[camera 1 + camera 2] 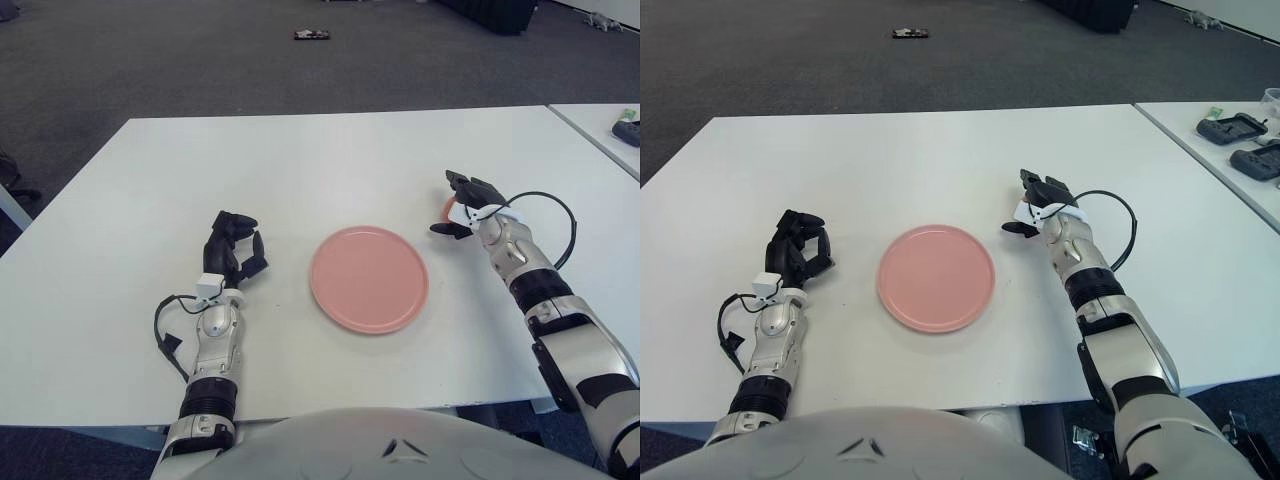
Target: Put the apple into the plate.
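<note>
This looks like an office or a robotics lab room. The floor is a dark grey carpet [250,70], as in many offices. A wide white rectangular table [300,160] stands on it, and a second white table [1210,135] is just beside it on the right, carrying black handheld controllers [1238,128]. A small dark object [312,36] lies far back on the carpet
</note>
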You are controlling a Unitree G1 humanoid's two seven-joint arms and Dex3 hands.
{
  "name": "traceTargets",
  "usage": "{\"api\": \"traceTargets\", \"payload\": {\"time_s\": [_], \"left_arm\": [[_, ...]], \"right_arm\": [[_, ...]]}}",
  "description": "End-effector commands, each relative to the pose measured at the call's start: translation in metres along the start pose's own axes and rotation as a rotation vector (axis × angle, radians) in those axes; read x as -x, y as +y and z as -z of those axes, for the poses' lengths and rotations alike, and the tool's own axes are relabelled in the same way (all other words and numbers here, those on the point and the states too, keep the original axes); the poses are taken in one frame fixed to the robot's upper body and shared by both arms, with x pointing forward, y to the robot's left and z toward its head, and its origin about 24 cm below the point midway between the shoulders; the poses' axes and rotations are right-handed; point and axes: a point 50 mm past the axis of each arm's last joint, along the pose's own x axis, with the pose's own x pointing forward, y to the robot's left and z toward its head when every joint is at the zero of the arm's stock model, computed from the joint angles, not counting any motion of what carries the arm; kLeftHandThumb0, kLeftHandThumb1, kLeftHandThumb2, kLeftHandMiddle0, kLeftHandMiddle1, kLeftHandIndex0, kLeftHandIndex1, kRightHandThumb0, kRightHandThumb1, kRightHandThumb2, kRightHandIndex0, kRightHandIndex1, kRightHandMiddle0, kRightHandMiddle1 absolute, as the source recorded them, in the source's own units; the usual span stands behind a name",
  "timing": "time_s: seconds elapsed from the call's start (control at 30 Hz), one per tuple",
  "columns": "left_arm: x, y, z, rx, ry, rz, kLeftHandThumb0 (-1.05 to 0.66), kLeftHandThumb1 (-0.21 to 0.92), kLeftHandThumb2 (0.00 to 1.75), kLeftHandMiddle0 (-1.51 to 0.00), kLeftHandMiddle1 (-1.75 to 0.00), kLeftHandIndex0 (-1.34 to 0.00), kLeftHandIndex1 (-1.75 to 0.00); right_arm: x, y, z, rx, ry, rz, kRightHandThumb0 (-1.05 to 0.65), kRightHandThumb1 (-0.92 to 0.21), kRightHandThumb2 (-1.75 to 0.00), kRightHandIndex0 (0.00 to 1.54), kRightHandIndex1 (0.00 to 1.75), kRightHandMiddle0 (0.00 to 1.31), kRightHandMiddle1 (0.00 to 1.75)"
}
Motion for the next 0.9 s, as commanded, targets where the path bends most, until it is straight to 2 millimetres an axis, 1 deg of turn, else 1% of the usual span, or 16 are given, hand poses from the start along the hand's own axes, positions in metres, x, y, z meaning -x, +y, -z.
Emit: {"api": "traceTargets", "payload": {"time_s": [0.0, 0.37, 0.4, 0.43, 0.47, 0.53, 0.6, 0.67, 0.73, 0.8, 0.87], "left_arm": [[0.016, 0.006, 0.016, -0.013, 0.075, -0.019, -0.43, 0.47, 1.14, -0.85, -1.75, -0.49, -1.75], [0.017, 0.006, 0.016, -0.014, 0.09, -0.022, -0.43, 0.45, 1.16, -0.87, -1.75, -0.5, -1.75], [0.017, 0.007, 0.016, -0.015, 0.09, -0.023, -0.43, 0.45, 1.16, -0.87, -1.75, -0.5, -1.75], [0.017, 0.007, 0.016, -0.017, 0.09, -0.024, -0.43, 0.45, 1.16, -0.87, -1.75, -0.5, -1.75], [0.017, 0.007, 0.016, -0.019, 0.089, -0.025, -0.43, 0.45, 1.16, -0.87, -1.75, -0.5, -1.75], [0.017, 0.007, 0.016, -0.021, 0.089, -0.026, -0.43, 0.45, 1.16, -0.87, -1.75, -0.5, -1.75], [0.017, 0.006, 0.015, -0.029, 0.085, -0.025, -0.43, 0.45, 1.16, -0.86, -1.75, -0.5, -1.75], [0.017, 0.007, 0.015, -0.037, 0.084, -0.024, -0.44, 0.44, 1.17, -0.87, -1.75, -0.51, -1.75], [0.016, 0.007, 0.015, -0.043, 0.084, -0.023, -0.44, 0.44, 1.18, -0.87, -1.75, -0.51, -1.75], [0.016, 0.007, 0.015, -0.045, 0.085, -0.022, -0.44, 0.43, 1.18, -0.86, -1.75, -0.52, -1.75], [0.016, 0.007, 0.015, -0.041, 0.084, -0.021, -0.44, 0.43, 1.18, -0.86, -1.75, -0.52, -1.75]], "right_arm": [[-0.001, 0.013, 0.002, 0.002, 0.016, -0.052, -1.05, -0.64, -0.62, 0.0, 0.0, 0.0, 0.0], [-0.002, 0.023, 0.007, -0.023, 0.019, -0.112, -1.03, -0.7, -0.64, 0.0, 0.0, 0.0, 0.0], [-0.002, 0.024, 0.008, -0.025, 0.019, -0.116, -1.02, -0.7, -0.66, 0.01, 0.02, 0.0, 0.04], [-0.001, 0.024, 0.009, -0.027, 0.018, -0.122, -1.0, -0.7, -0.68, 0.0, 0.08, 0.0, 0.12], [-0.001, 0.024, 0.01, -0.028, 0.018, -0.125, -0.99, -0.7, -0.69, 0.01, 0.21, 0.0, 0.31], [-0.001, 0.024, 0.01, -0.029, 0.017, -0.13, -0.97, -0.7, -0.7, 0.0, 0.36, 0.0, 0.47], [-0.001, 0.024, 0.012, -0.027, 0.01, -0.139, -0.95, -0.68, -0.72, 0.0, 0.59, 0.0, 0.7], [0.0, 0.023, 0.014, -0.023, 0.004, -0.145, -0.91, -0.62, -0.81, 0.0, 0.93, 0.0, 0.99], [0.001, 0.022, 0.016, -0.013, -0.003, -0.153, -0.88, -0.57, -0.88, 0.0, 1.15, 0.0, 1.16], [0.001, 0.021, 0.017, -0.008, -0.006, -0.157, -0.86, -0.55, -0.92, 0.01, 1.26, 0.0, 1.25], [0.001, 0.021, 0.018, -0.001, -0.008, -0.167, -0.84, -0.53, -0.95, 0.02, 1.33, 0.0, 1.31]]}}
